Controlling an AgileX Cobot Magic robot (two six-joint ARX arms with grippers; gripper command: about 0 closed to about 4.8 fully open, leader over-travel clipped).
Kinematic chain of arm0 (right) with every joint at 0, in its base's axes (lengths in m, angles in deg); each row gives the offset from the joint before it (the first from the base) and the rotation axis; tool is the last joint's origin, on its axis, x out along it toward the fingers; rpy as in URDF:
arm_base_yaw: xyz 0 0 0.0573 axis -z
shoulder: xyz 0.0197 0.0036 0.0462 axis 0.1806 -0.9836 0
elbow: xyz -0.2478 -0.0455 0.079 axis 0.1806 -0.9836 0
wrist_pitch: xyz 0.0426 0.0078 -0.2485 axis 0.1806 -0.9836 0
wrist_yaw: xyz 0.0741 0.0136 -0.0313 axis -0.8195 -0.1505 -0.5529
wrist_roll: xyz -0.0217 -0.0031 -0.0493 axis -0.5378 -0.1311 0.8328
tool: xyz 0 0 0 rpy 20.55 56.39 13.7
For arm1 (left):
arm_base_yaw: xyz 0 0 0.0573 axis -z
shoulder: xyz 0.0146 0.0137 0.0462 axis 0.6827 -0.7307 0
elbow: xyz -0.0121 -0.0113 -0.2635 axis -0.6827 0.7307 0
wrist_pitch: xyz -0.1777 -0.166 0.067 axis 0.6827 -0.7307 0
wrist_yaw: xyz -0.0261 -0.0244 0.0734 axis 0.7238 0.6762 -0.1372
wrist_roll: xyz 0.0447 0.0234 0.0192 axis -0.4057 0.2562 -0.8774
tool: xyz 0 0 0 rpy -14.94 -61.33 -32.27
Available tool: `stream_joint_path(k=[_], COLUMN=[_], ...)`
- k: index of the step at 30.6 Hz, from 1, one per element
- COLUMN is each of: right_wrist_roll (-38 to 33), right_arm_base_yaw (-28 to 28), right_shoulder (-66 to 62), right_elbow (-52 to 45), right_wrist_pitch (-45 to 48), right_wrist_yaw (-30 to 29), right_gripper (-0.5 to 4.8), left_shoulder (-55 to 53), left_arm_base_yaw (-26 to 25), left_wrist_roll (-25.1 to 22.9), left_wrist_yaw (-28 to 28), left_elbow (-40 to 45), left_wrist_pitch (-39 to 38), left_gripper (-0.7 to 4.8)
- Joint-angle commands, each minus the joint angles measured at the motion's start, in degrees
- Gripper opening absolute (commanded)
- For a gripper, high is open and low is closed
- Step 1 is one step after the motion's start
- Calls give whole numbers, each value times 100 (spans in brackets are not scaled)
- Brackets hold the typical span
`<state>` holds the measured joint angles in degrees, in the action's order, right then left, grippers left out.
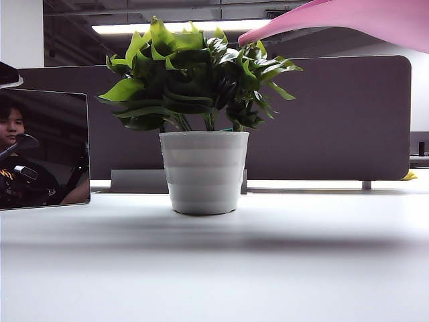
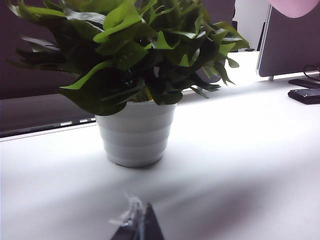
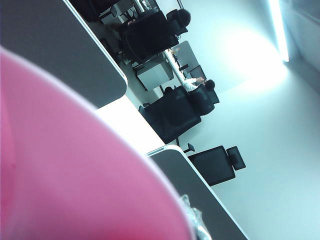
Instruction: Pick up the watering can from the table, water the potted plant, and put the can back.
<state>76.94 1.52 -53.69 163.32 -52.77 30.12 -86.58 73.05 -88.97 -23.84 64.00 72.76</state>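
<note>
The potted plant (image 1: 194,74) stands mid-table in its white ribbed pot (image 1: 204,171). The pink watering can (image 1: 335,17) hangs in the air at the upper right, its long spout slanting down with the tip just over the leaves. In the right wrist view the can (image 3: 75,165) fills the near side. My right gripper (image 3: 175,232) is shut on it, and only one taped fingertip (image 3: 194,220) shows at the can's edge. My left gripper (image 2: 140,222) hangs level with the leaves, off to the left of the pot (image 2: 135,132), shut and holding nothing.
A grey partition (image 1: 335,121) runs along the back of the table. A dark panel (image 1: 43,151) showing a person stands at the left. A black device (image 2: 305,95) lies on the table to the pot's right.
</note>
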Motion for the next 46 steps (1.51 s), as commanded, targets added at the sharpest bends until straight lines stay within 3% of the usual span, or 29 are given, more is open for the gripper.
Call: stream_joint_path(k=[1,37,46], right_wrist_roll=[-13,-22,-632], right_arm_base_yaw=[-2,-17,-13], right_shoulder=[68,68,81], right_elbow=[105,127,127], right_wrist_pitch=[531,616,330], right_wrist_yaw=[35,26,33], right_gripper=[-6,-6,-6], left_shoulder=[-7,-4,-4], left_arm_base_yaw=[4,4,4], left_wrist_roll=[-42,-42,-42], left_wrist_yaw=[2,2,4], left_elbow=[-4,-4,-4], left_wrist_pitch=[74,74,74], left_gripper=[-5,-5,-5])
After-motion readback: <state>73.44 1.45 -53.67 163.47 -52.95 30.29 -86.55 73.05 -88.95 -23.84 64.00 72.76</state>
